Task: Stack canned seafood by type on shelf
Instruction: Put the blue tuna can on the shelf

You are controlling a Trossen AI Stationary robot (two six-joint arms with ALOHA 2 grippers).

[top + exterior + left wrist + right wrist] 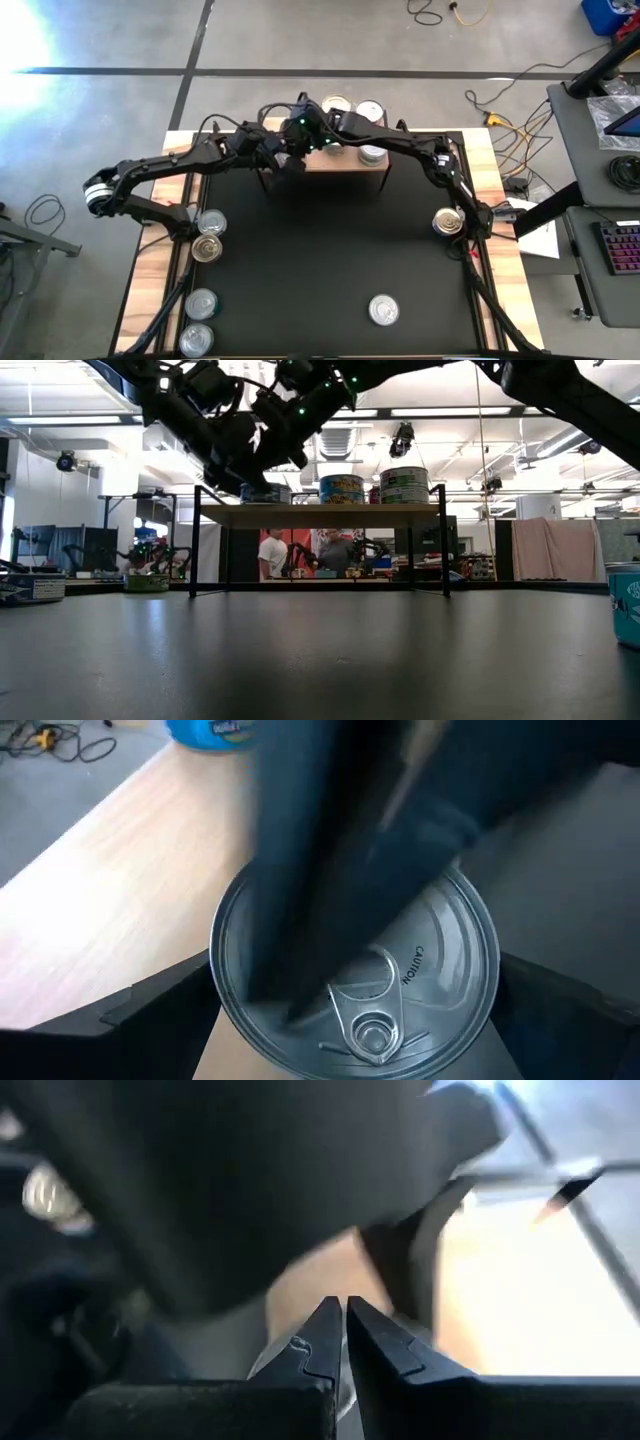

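- The left gripper (283, 160) hangs over the left end of the shelf (340, 160) with its jaws spread to full width; a silver-lidded can (355, 985) sits between them, lid and pull ring facing the wrist camera.
- Whether the pads actually press the can's wall cannot be told; the can appears to rest on the shelf board.
- The right gripper (345, 1345) is fully closed, fingertips together, and holds nothing. Its tips sit directly above that same can, touching or nearly touching the lid; which, the views do not settle.
- Beyond both grippers, toward the shelf's other end, two labelled cans (342, 488) stand on the board, and more tins (338, 104) show just behind it from above.
- Well away from the grippers, loose cans lie on the black mat (320, 250): a cluster (207, 236) near the left arm's base, one (447, 221) beside the right arm, one (383, 310) near the front edge.
- Handling judgement: the tin is rigid and will not deform under jaw pressure. It is probably moderately heavy for its size. The smooth metal wall is slippery.
- Recommended hold: grip across the diameter on the side wall, below the raised rim, jaws level. Avoid the pull ring and the flat lid.
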